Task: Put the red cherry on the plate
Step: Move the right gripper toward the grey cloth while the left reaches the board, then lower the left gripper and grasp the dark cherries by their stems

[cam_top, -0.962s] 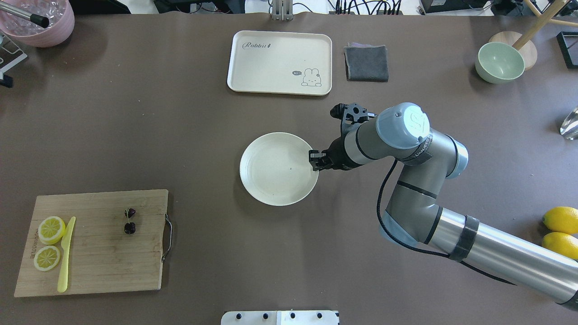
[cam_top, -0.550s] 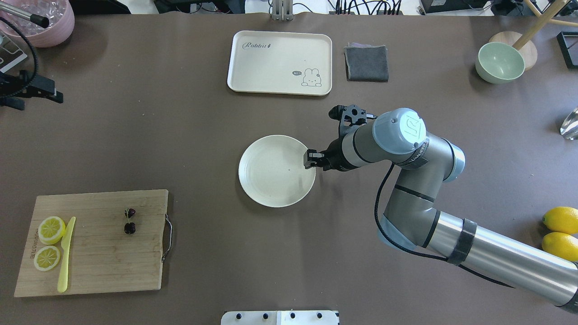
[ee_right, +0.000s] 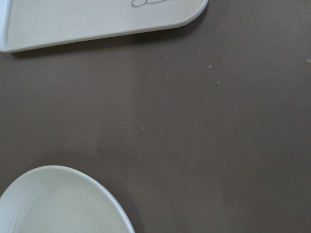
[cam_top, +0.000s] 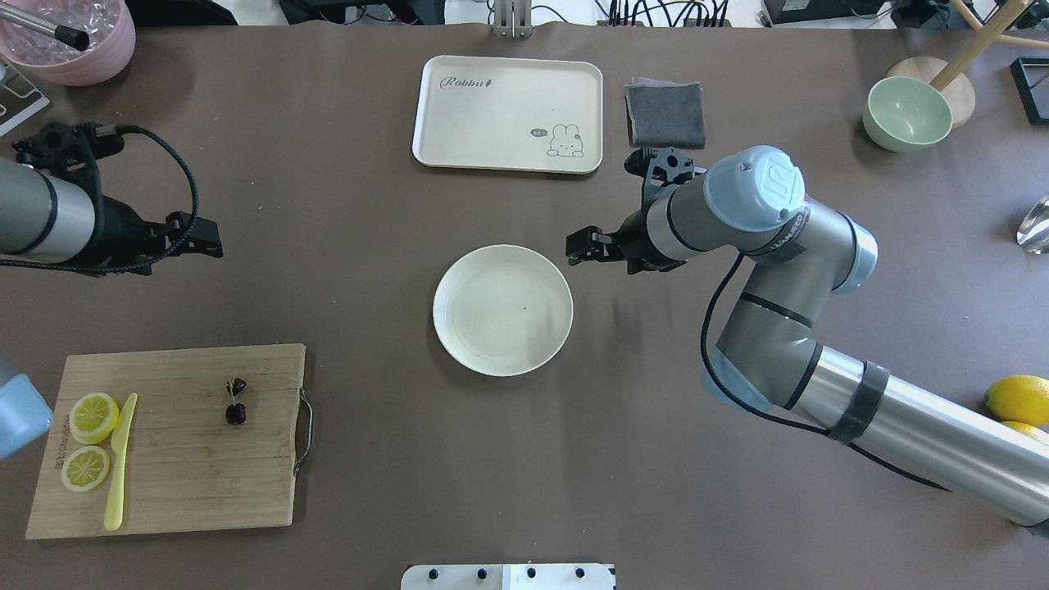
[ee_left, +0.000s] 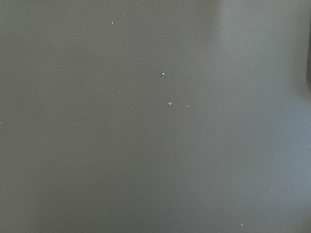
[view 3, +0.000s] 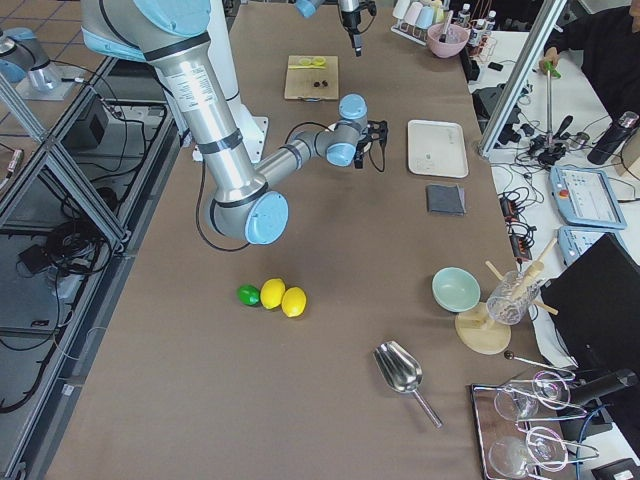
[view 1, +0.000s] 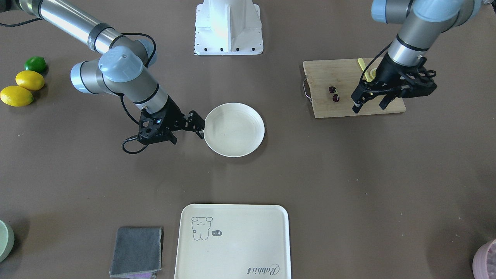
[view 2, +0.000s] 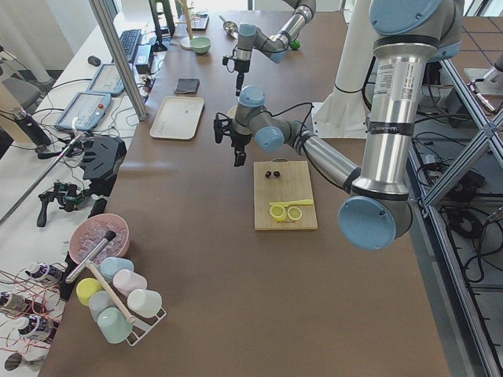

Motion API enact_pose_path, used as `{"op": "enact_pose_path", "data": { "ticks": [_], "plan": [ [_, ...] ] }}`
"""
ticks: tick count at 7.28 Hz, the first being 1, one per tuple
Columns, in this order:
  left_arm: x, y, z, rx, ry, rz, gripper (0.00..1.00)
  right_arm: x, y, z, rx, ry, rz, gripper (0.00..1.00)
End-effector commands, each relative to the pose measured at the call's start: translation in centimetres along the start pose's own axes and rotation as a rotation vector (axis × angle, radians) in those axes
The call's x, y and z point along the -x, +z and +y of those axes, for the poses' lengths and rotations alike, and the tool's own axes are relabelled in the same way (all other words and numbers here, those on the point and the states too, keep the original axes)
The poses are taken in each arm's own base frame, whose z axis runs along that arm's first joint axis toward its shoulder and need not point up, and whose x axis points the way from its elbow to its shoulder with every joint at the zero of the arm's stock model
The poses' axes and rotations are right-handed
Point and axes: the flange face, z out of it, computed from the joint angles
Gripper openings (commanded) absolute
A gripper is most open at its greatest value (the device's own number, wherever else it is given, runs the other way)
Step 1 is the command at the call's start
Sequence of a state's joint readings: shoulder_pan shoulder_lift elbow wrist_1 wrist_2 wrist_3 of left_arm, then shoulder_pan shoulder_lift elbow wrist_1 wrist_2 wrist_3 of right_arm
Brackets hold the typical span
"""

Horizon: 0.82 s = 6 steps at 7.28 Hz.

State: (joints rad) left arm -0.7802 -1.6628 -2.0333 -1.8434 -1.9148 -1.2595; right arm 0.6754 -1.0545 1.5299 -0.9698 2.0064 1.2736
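Note:
The red cherry [cam_top: 235, 401] [view 1: 333, 93], two dark fruits on one stem, lies on the wooden cutting board [cam_top: 172, 459], with nothing touching it. The plate [cam_top: 492, 328] [view 1: 240, 135] sits mid-table, and nothing lies in it but a dark speck. My right gripper [cam_top: 578, 247] [view 1: 198, 124] hovers open just off the plate's far right rim, with nothing between its fingers. Its wrist view catches the plate's edge [ee_right: 63, 194]. My left gripper [cam_top: 197, 238] [view 1: 368, 105] hangs open and holds nothing, raised above bare table on the far side of the board. Its wrist view shows only tabletop.
Two lemon slices [cam_top: 90, 438] and a yellow knife [cam_top: 120, 459] share the board. At the back lie a cream rabbit tray [cam_top: 508, 90] and a grey cloth [cam_top: 665, 113]. A green bowl [cam_top: 905, 113] is back right, whole lemons [cam_top: 1016, 399] lie right, and a pink bowl [cam_top: 74, 49] stands back left.
My right gripper let go of the plate, then drew off its right rim toward the tray. My left arm has swung in from the left edge.

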Motion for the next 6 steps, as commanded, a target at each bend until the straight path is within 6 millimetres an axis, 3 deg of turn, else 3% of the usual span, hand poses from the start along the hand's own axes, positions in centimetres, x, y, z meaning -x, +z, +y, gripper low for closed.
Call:
{"op": "enact_pose_path", "data": {
  "ticks": [1, 3, 5, 6],
  "plan": [
    [-3.1, 0.1, 6.1, 0.008, 0.057, -0.097, 0.97, -3.9, -4.2, -5.5, 0.022, -0.019, 0.034, 1.0],
    [-4.0, 2.2, 9.7, 0.019, 0.062, -0.118, 0.96, -5.9, -6.3, -7.4, 0.019, -0.022, 0.031, 1.0],
    [-4.1, 4.1, 12.1, 0.053, 0.09, -0.141, 0.89, -6.0, -6.6, -7.7, 0.012, -0.019, 0.031, 1.0],
    [-3.9, 5.1, 12.2, 0.055, 0.094, -0.149, 0.85, -6.1, -6.7, -7.7, 0.01, -0.019, 0.031, 1.0]
  ]
}}
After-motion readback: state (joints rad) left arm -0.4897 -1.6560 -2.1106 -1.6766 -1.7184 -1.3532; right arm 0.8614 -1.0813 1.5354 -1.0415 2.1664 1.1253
